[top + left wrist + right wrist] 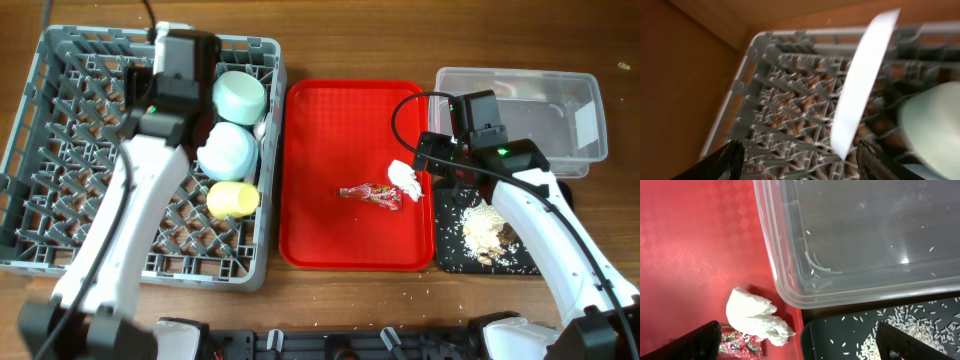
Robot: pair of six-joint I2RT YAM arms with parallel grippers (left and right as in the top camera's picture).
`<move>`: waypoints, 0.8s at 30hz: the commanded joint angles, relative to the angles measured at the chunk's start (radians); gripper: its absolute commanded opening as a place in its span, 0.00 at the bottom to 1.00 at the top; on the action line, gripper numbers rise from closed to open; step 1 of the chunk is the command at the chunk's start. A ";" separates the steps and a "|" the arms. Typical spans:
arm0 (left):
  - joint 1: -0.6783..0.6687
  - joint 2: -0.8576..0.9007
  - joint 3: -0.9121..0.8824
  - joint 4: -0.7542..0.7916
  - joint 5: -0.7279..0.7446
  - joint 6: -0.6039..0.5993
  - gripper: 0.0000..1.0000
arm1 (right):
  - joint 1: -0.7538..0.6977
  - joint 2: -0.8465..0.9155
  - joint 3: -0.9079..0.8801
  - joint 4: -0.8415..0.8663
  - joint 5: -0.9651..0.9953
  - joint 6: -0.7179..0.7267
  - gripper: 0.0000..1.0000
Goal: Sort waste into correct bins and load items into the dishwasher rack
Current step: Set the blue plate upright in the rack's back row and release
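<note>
The grey dishwasher rack (60, 150) holds two mint-green bowls (238, 95) (226, 150) and a yellow cup (232, 199) along its right side. My left gripper (180, 60) hangs open over the rack's far part. In the left wrist view, its fingers (800, 165) are apart above the pegs, with a pale plate (860, 85) standing on edge between them and a bowl (935, 125) at the right. My right gripper (440, 155) (800, 350) is open and empty, over the red tray's right edge, beside the white tissue wad (405, 178) (757, 317) and red wrapper (372, 194) (740, 345).
The flat red tray (330, 120) lies between the rack and the bins. The clear tub (520, 72) (865, 230) stands at the back right. The black tray (450, 255) (850, 335) in front of it holds food scraps (485, 225) and scattered rice grains.
</note>
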 commanded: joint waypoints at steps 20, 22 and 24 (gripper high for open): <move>-0.242 -0.123 -0.083 -0.266 0.959 -0.352 0.56 | -0.002 0.005 0.013 0.002 0.021 -0.006 1.00; -0.295 -0.061 -0.098 -0.265 0.959 -0.389 0.43 | -0.002 0.005 0.013 0.002 0.021 -0.006 1.00; -0.335 -0.001 -0.100 -0.265 0.959 -0.401 0.35 | -0.002 0.005 0.013 0.002 0.021 -0.005 1.00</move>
